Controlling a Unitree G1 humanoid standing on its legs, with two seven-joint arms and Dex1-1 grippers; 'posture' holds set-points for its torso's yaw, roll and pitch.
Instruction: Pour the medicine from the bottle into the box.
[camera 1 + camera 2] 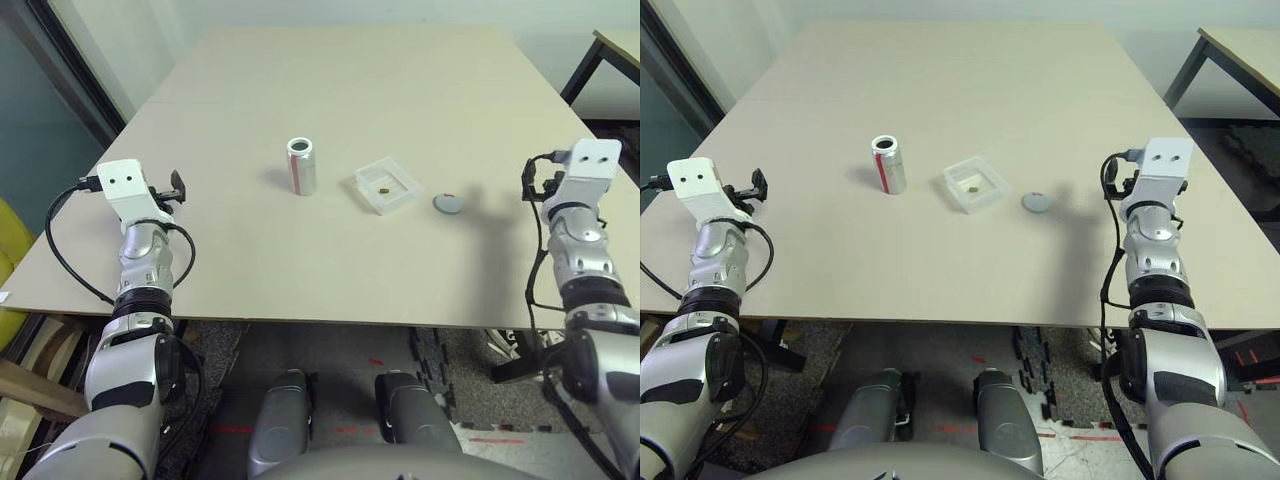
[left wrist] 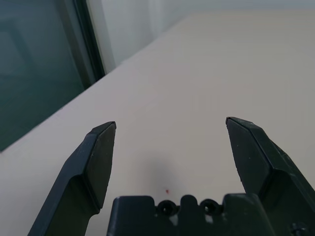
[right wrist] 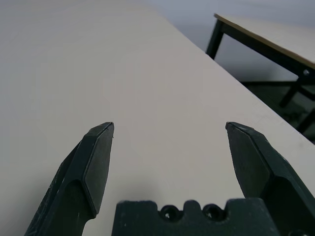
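Hands [image 2: 171, 119] spread wide, pill [image 1: 384, 190] resting inside the box [image 1: 388, 186].

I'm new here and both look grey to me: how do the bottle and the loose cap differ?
The bottle is a tall cylinder; the cap is a flat disc. The bottle is shiny silver with a red mark down its side, while the cap is duller grey. The bottle stands left of the box, the cap right. Both rest on the table.
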